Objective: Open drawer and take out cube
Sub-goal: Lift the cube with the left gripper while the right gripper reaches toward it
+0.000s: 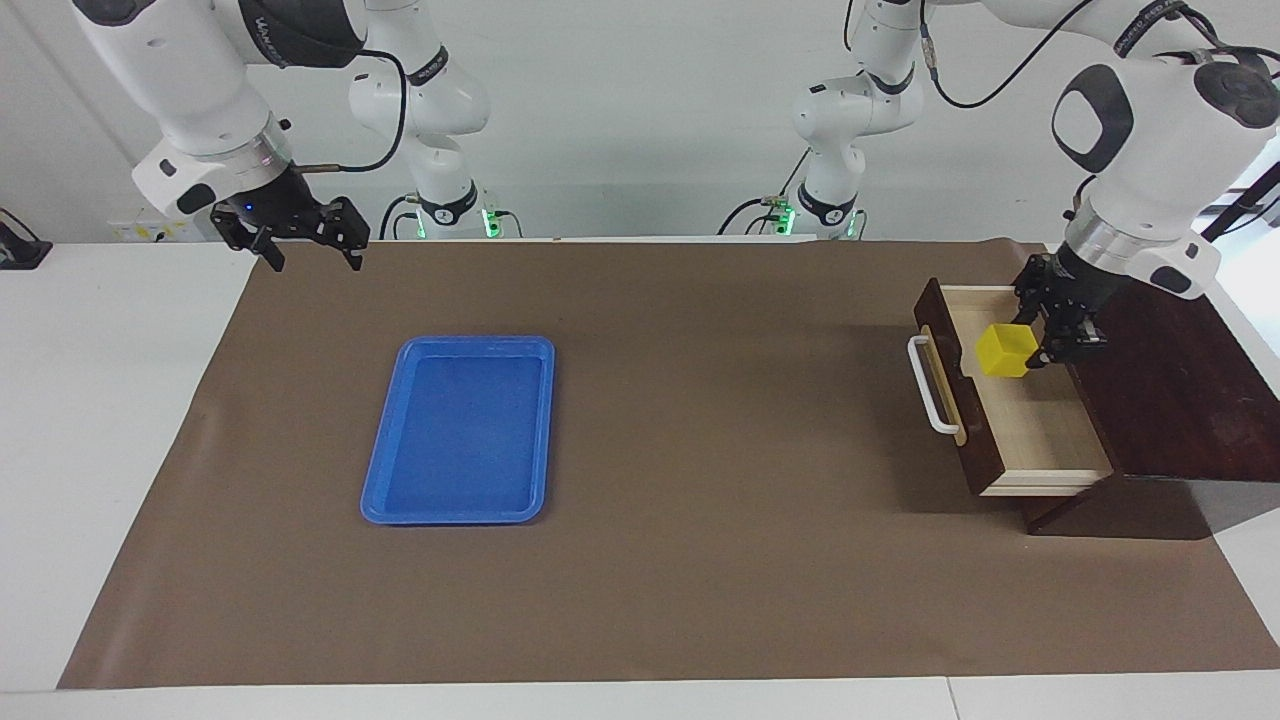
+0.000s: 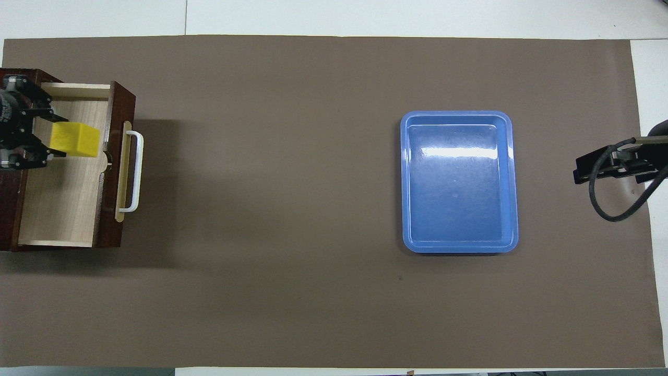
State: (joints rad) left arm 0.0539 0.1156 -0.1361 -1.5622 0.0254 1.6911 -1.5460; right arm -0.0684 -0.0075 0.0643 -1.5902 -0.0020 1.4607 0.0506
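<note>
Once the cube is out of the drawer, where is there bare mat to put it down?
Free: the wide brown mat between the open drawer and the blue tray, and the tray itself. Crowded: the drawer end, where the left gripper holds the cube over it. The right gripper waits, open.

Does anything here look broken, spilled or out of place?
Nothing stands out. The drawer is pulled open on purpose, and the left end effector holds the yellow cube in the air over it. The blue tray lies flat and empty, and the right end effector waits, open.
</note>
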